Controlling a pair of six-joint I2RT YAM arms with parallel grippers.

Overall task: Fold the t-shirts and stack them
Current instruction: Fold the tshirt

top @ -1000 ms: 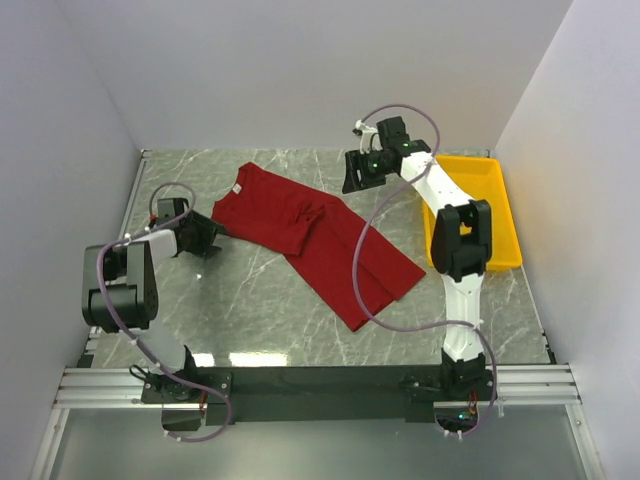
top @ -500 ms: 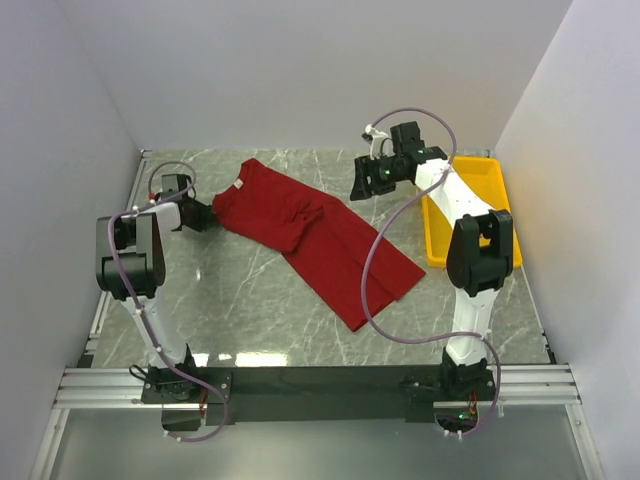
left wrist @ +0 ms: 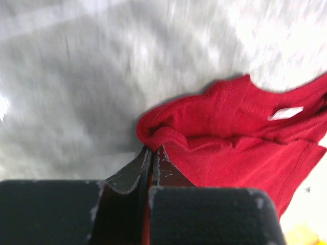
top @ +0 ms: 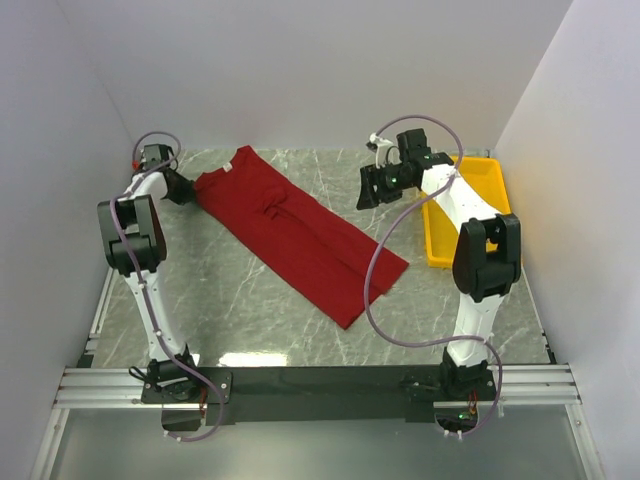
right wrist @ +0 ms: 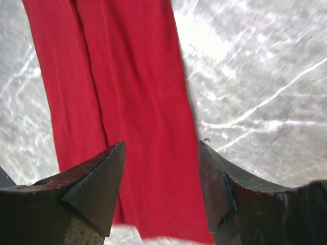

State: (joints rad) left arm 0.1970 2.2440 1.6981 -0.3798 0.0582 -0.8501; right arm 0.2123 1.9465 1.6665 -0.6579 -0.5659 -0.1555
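Marble table (top: 250,310): left hand (left wrist: 152,150) pinches t-shirt (left wrist: 230,153); right hand (right wrist: 161,143) hangs wide open.

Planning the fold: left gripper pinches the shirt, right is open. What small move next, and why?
Probably lower the right gripper onto the shirt beneath it and pinch. The left gripper is shut on one end only, and the shirt lies bunched in a long strip, so spreading it likely needs a second hold.

Bright, even overhead light, white glare low on the table (top: 260,356). Left wrist view smeared with blur, soft shadow beside the shirt (left wrist: 240,148); right wrist mostly sharp.
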